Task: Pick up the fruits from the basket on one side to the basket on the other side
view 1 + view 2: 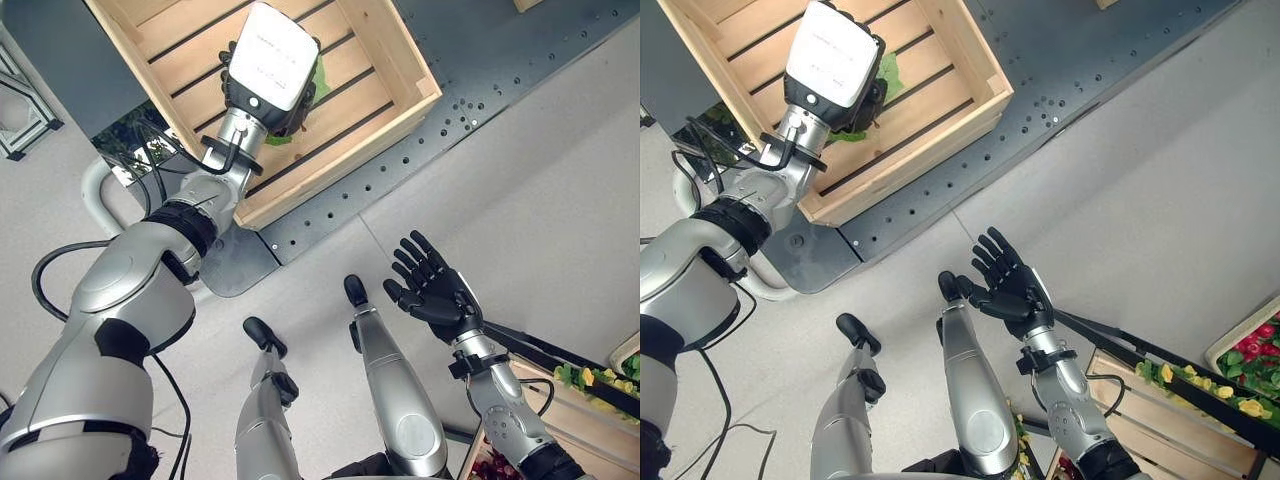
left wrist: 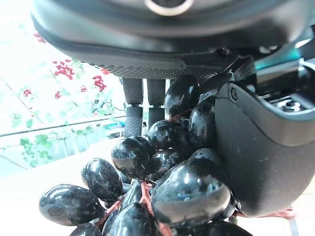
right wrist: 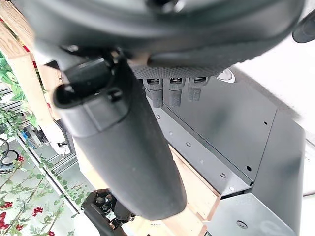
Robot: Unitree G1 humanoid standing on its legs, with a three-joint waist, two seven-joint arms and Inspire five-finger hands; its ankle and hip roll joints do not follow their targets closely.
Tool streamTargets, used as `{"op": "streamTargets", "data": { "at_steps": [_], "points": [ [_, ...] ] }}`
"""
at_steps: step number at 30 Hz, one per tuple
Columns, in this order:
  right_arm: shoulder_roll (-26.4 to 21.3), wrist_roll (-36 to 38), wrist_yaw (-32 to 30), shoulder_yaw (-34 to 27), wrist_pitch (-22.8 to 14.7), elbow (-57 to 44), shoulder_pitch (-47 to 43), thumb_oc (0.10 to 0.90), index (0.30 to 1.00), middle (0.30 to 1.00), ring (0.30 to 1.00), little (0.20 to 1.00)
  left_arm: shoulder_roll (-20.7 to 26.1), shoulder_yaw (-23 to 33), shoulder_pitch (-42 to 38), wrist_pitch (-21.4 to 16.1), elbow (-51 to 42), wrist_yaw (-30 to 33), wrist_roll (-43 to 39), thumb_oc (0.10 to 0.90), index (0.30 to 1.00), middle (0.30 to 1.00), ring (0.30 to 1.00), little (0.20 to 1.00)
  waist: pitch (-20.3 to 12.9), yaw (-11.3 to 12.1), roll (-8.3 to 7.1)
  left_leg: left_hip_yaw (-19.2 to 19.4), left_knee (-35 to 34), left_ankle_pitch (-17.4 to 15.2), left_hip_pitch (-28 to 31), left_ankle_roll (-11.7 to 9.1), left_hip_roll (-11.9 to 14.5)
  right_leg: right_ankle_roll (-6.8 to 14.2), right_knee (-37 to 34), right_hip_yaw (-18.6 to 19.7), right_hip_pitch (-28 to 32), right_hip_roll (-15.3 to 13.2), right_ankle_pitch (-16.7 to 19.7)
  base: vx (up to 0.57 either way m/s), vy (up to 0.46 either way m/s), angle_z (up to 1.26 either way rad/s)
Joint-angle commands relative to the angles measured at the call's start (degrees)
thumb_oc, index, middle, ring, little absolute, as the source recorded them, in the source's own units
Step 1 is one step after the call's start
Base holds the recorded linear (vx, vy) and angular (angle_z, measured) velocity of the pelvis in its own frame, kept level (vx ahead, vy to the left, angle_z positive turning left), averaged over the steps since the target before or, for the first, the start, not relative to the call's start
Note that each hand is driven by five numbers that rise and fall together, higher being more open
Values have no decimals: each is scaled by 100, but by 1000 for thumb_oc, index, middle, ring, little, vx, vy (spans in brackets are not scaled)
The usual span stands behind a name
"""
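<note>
A bunch of black grapes (image 2: 187, 191) on a reddish stem sits in my left hand (image 1: 240, 95), whose fingers (image 2: 133, 115) and thumb (image 2: 261, 147) curl around it. That hand hangs inside the slatted wooden crate (image 1: 400, 70) at the upper left, beside a green leaf (image 1: 318, 85). The hand's bulk hides the grapes in both eye views. My right hand (image 1: 435, 290) floats palm inward over the grey floor, right of centre, its fingers (image 3: 170, 91) straight and holding nothing.
The crate rests on a dark perforated metal plate (image 1: 480, 90). A second wooden crate (image 1: 1180, 410) stands at the lower right, with yellow and red artificial flowers (image 1: 1250, 360) beside it and something dark red (image 1: 495, 468) low in it.
</note>
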Motion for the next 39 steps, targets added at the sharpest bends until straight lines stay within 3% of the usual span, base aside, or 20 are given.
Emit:
{"op": "streamTargets", "data": {
  "at_steps": [1,3,7,8,16,24,33,39],
  "points": [
    [-94,6,-71,-126,-533,-626,148,800,900,900,900,900,357,763,-390,-236,-290,798,-530,400,300,300,300,300,38,-175,-144,77,774,-418,306,-306,249,-405,-1401,-377,542,491,1088,0,0,0],
    [-72,-59,-117,-93,-566,-678,173,800,900,900,900,900,326,953,-335,-464,-401,958,-1009,400,300,300,300,300,38,-164,-156,94,747,-432,322,-294,244,-412,-1422,-374,562,502,1088,0,0,0],
    [-9,-157,-192,-16,-686,-727,243,800,900,900,900,900,189,1662,6,-1488,-653,1372,-2051,400,300,300,300,300,38,-114,-161,66,784,-439,329,-289,251,-438,-1401,-374,594,531,1041,1,-8,0],
    [26,-281,-315,23,-746,-790,265,800,900,900,900,900,70,2099,284,-2100,-817,1322,-2366,400,300,300,300,300,38,-80,-165,54,741,-471,395,-281,255,-440,-1408,-386,654,537,1012,0,0,0],
    [204,-714,-767,-254,-806,-1234,264,800,900,900,900,900,-637,3492,1517,-3577,-2107,928,-3078,400,300,300,300,300,35,120,-208,-33,384,-551,869,-217,243,-404,-1529,-398,1129,572,899,-30,-7,2],
    [299,-1162,-1092,-564,-659,-1634,407,800,900,900,900,900,-1113,4128,2519,-4370,-2754,-11,-4515,400,300,300,300,300,-315,209,-181,-46,-124,-607,1435,-128,170,-326,-1989,-370,1716,484,952,8,3,7],
    [257,-1967,-1265,-1233,-951,-2340,658,800,900,900,900,900,-1884,4614,3701,-5063,-3687,-1998,-7350,400,300,300,300,300,-809,241,-186,42,-636,-598,2108,-62,114,-253,-2524,-345,2430,454,994,36,16,3],
    [142,-2098,-789,-1608,-959,-2743,643,800,900,900,900,900,-2485,4540,4425,-5093,-4452,-2969,-8804,400,300,300,300,300,-1195,314,-187,41,-852,-570,2426,-27,94,-209,-2807,-315,2827,430,1036,53,7,-1]
  ]
}}
